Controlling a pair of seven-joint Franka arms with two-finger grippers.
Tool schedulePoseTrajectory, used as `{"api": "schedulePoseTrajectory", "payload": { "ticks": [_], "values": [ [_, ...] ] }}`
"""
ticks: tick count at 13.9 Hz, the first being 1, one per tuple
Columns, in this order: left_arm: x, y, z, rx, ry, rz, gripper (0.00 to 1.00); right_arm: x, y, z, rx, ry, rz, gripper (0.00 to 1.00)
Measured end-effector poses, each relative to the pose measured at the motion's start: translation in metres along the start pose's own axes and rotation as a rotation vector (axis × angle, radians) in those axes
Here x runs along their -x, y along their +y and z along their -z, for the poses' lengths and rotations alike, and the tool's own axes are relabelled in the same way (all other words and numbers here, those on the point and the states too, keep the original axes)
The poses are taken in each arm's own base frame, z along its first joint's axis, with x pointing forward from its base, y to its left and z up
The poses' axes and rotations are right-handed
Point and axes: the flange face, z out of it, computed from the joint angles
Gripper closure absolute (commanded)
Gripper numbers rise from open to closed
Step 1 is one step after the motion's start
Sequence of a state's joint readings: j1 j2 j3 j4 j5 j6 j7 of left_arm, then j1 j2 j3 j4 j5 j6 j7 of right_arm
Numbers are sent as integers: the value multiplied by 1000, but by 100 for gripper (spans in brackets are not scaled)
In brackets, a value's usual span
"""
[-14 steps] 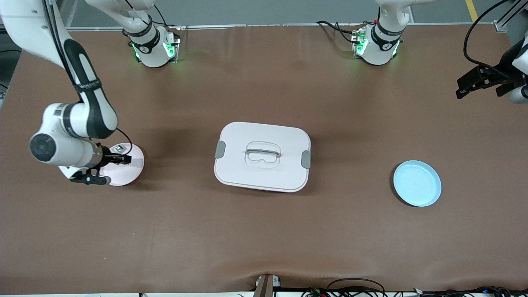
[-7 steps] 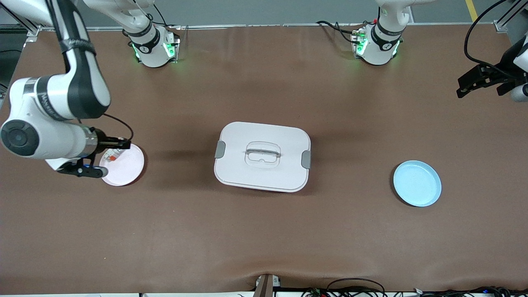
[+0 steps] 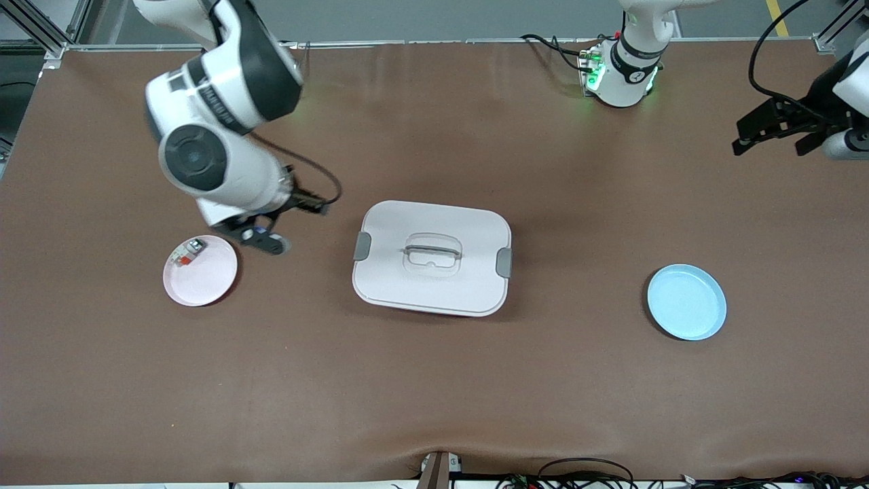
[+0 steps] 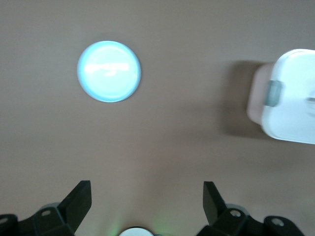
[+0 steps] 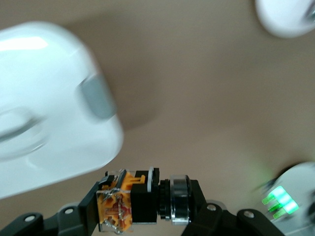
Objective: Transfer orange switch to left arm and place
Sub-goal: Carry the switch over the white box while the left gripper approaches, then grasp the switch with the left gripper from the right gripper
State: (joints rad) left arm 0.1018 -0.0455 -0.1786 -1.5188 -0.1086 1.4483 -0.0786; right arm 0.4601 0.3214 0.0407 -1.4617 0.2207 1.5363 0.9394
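Observation:
My right gripper (image 3: 311, 204) is shut on the orange switch (image 5: 133, 200), a small black part with orange markings, held crosswise between the fingers. It hangs over the table just beside the white lidded box (image 3: 432, 257), at the end toward the right arm. The box's grey latch (image 5: 96, 96) shows close by in the right wrist view. My left gripper (image 3: 770, 129) is open and empty, up in the air at the left arm's end of the table. In its wrist view (image 4: 146, 192) the jaws stand wide apart.
A pink plate (image 3: 207, 285) toward the right arm's end holds a small white-grey piece with a red-orange bit (image 3: 187, 252). A light blue plate (image 3: 686, 302) lies toward the left arm's end and shows in the left wrist view (image 4: 109, 71). The box also shows there (image 4: 293, 98).
My right gripper has risen off the pink plate with the switch and swung toward the box. The white-grey piece stays on the plate. The left gripper shifted slightly.

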Motion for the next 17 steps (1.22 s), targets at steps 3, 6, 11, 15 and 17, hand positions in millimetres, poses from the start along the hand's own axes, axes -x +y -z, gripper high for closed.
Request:
{"api": "schedulePoseTrajectory", "payload": {
  "ticks": [3, 6, 11, 15, 17],
  "values": [
    [0, 39, -9, 48, -14, -69, 0, 48, -53, 14, -204, -84, -142, 78],
    [6, 77, -26, 132, -57, -126, 0, 62, -92, 16, -402, -201, -303, 80],
    [10, 129, -51, 295, -57, -162, 0, 57, -127, 9, -627, -343, -467, 80],
    [9, 162, -90, 393, -25, -149, 0, 80, -162, 8, -737, -423, -580, 80],
    [10, 177, -104, 449, -3, -132, 2, 92, -176, 12, -765, -448, -624, 80]
  ]
}}
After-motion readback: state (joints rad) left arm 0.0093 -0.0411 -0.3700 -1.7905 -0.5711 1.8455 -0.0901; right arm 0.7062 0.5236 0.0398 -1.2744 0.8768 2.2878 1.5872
